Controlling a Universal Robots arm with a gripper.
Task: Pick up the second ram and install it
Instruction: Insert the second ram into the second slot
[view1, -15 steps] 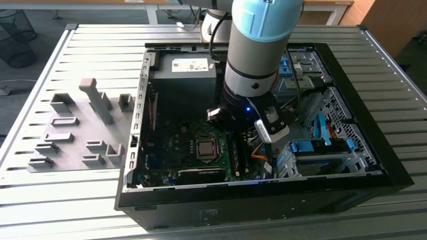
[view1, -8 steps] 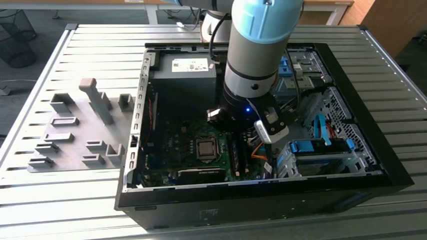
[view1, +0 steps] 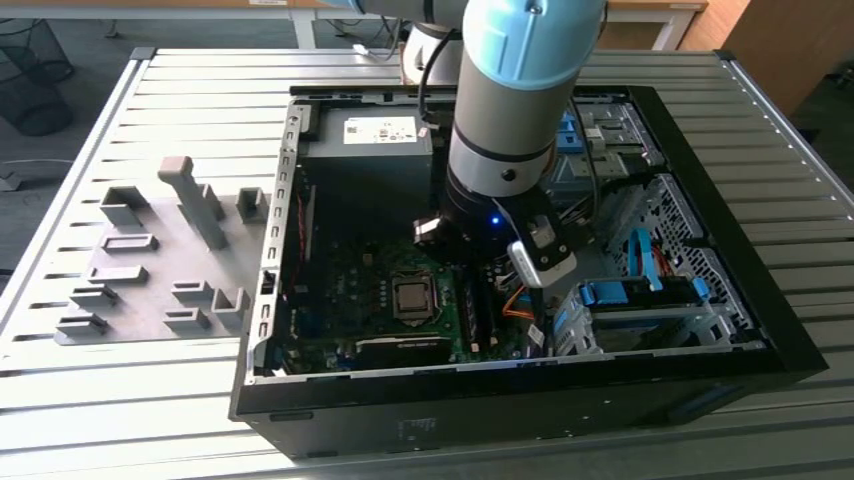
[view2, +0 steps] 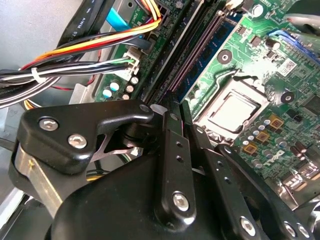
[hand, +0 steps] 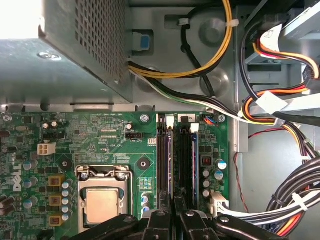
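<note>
Gripper (hand: 173, 212) fingers look pressed together over the RAM slots (hand: 178, 160); I judge the second ram (hand: 194, 155) seated at the motherboard's (hand: 90, 145) three-o'clock edge, installation nearly done.

The arm (view1: 514, 90) points straight down — end effector (hand: 173, 212) fingers (view2: 172, 165) pressed close together.

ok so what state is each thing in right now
computer case: side panel off, lying flat on the table
gripper: down over the ram slots, fingers close together
second ram: standing on edge in its slot
cpu socket: latch closed, no cooler fitted
grey fixture blocks: no ram in them
</note>
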